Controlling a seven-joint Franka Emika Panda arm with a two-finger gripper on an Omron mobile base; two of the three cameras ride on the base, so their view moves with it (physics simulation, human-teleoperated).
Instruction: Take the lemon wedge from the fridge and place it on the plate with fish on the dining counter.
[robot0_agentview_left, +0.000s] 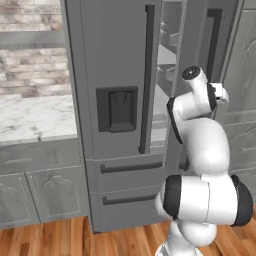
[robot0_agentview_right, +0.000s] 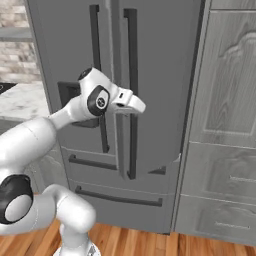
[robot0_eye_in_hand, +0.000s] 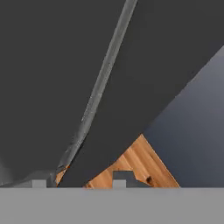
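Note:
The grey fridge (robot0_agentview_left: 115, 60) (robot0_agentview_right: 160, 60) stands straight ahead. Its right door is ajar, and a narrow gap (robot0_agentview_left: 167, 65) shows pale shelves inside. My gripper (robot0_agentview_right: 137, 106) (robot0_agentview_left: 220, 93) is at the right door's long dark handle (robot0_agentview_right: 131, 60) (robot0_agentview_left: 214, 40), about halfway up. In the hand view the handle (robot0_eye_in_hand: 144, 87) runs diagonally between my two fingertips (robot0_eye_in_hand: 120, 178). My gripper (robot0_eye_in_hand: 78, 180) is open around it, with floor showing beside one tip. The lemon wedge is hidden. The plate with fish and the dining counter are out of view.
A marble worktop (robot0_agentview_left: 35, 117) over grey cabinets (robot0_agentview_left: 30, 195) adjoins the fridge on the left, under a brick wall. Tall grey cabinets (robot0_agentview_right: 230, 125) stand close on the right. The fridge has a dark dispenser recess (robot0_agentview_left: 116, 109) and two lower drawers (robot0_agentview_left: 130, 167). The floor (robot0_agentview_left: 75, 240) is wood.

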